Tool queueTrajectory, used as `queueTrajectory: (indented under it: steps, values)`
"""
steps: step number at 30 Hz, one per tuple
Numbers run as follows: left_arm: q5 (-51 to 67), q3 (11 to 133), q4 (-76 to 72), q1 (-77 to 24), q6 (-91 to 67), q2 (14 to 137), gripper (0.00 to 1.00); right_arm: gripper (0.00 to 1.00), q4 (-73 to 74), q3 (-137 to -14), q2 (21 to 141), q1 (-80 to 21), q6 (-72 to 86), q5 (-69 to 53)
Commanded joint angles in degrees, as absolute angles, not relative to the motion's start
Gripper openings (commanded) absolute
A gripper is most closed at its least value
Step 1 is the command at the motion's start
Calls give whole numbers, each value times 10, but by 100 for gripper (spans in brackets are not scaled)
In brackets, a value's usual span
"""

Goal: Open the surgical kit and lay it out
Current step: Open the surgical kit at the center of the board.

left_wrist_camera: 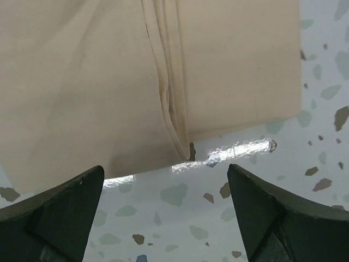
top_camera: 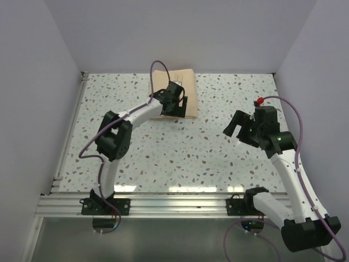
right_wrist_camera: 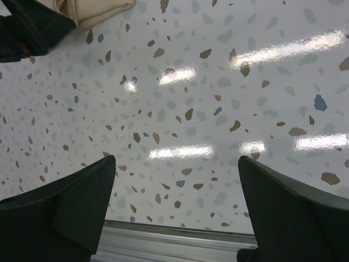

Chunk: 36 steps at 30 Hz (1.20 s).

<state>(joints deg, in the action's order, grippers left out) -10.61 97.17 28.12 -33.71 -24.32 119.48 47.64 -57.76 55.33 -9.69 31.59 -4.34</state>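
The surgical kit (top_camera: 181,81) is a beige cloth wrap, folded shut and lying flat at the back middle of the speckled table. My left gripper (top_camera: 181,109) hangs over its near edge, jaws wide open and holding nothing. In the left wrist view the wrap (left_wrist_camera: 82,82) fills the upper part, with a layered fold seam (left_wrist_camera: 170,103) running down to its edge. The left gripper (left_wrist_camera: 165,177) sits just short of that edge above bare table. My right gripper (top_camera: 233,126) is open and empty, off to the right and well away from the wrap. One corner of the wrap (right_wrist_camera: 95,12) shows in the right wrist view.
An aluminium rail (top_camera: 174,203) runs along the near table edge and shows again as the rail (right_wrist_camera: 174,239) below the right gripper (right_wrist_camera: 177,164). White walls close in the back and both sides. A red knob (top_camera: 261,100) sits on the right arm, and purple cables loop from both arms.
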Motion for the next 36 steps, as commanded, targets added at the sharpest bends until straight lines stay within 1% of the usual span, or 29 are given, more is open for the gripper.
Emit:
queueTrajectory:
  steps: [1,5,13,17,20,23,24,26,27,29,30,32,33,34,36]
  values:
    - [-182,1048,323,-359,-229,1191,100,99,484,-580,528,-96,313,-28]
    - [-191,1095,343,-362,-243,1242,98,99,492,-575,530,-97,317,-36]
    - [-230,1121,365,-361,-250,1281,94,99,502,-568,519,-97,305,-13]
    - [-236,1172,400,-361,-248,1329,91,99,495,-565,528,-96,302,-16]
    - [-236,1182,406,-361,-248,1345,87,99,489,-566,537,-97,300,-15]
    - [-240,1180,409,-358,-254,1351,81,99,485,-566,547,-97,297,-17]
    - [-237,1179,410,-356,-261,1353,74,99,485,-565,548,-96,297,-17]
    - [-235,1173,410,-347,-265,1354,68,99,484,-563,551,-96,295,-17]
    - [-231,1172,410,-345,-269,1353,58,99,483,-560,551,-97,295,-16]
    - [-232,1167,410,-338,-269,1349,46,99,482,-556,551,-96,294,-15]
    - [-233,1165,408,-338,-268,1347,33,99,481,-553,551,-97,294,-14]
    - [-236,1166,410,-334,-267,1342,19,99,479,-549,550,-97,294,-13]
    - [-239,1166,409,-333,-266,1339,5,99,478,-548,552,-97,294,-11]
    - [-242,1167,410,-332,-265,1331,0,99,478,-547,554,-96,293,-11]
    - [-248,1168,413,-331,-264,1321,0,99,475,-547,559,-96,291,-11]
